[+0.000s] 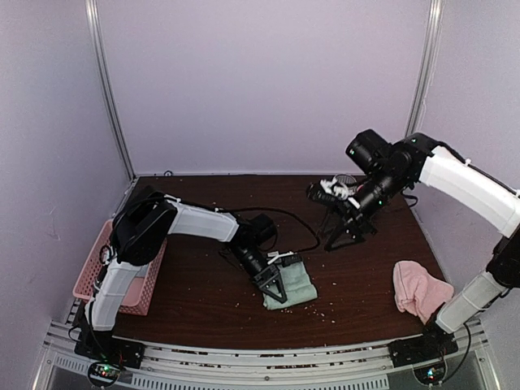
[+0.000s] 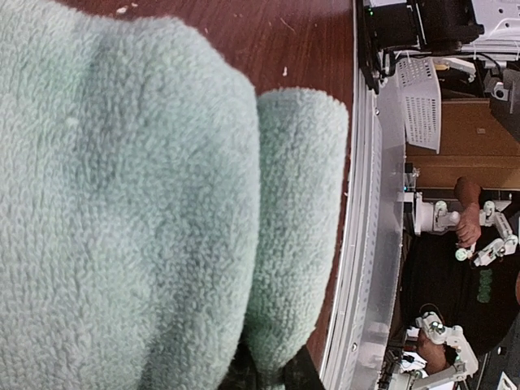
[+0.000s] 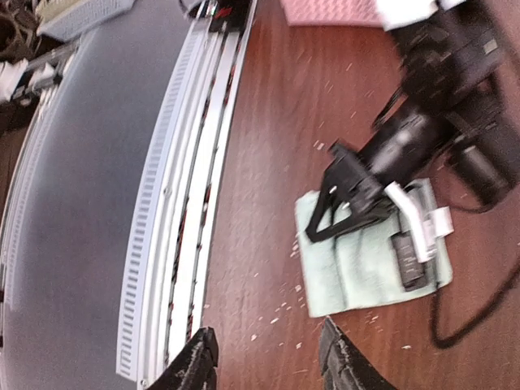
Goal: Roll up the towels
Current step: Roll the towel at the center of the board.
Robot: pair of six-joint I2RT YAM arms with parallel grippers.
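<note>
White tubular shells on the left arm [image 1: 199,221] and the right arm [image 1: 471,187], linked by chunky round black joints. Black triangular frame on the left tool [image 1: 276,292]; right tool [image 1: 348,236] black too, with two blunt dark fingers [image 3: 199,361]. Thin black cable [image 1: 292,216] looping at 1 o'clock from the left tool. White tags at both wrists. Black bases [image 1: 110,351] at 6 o'clock. Tiny green light on the right arm's upper joint.

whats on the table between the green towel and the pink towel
Nothing: the top view shows only bare tabletop between the green towel and the pink towel.
</note>
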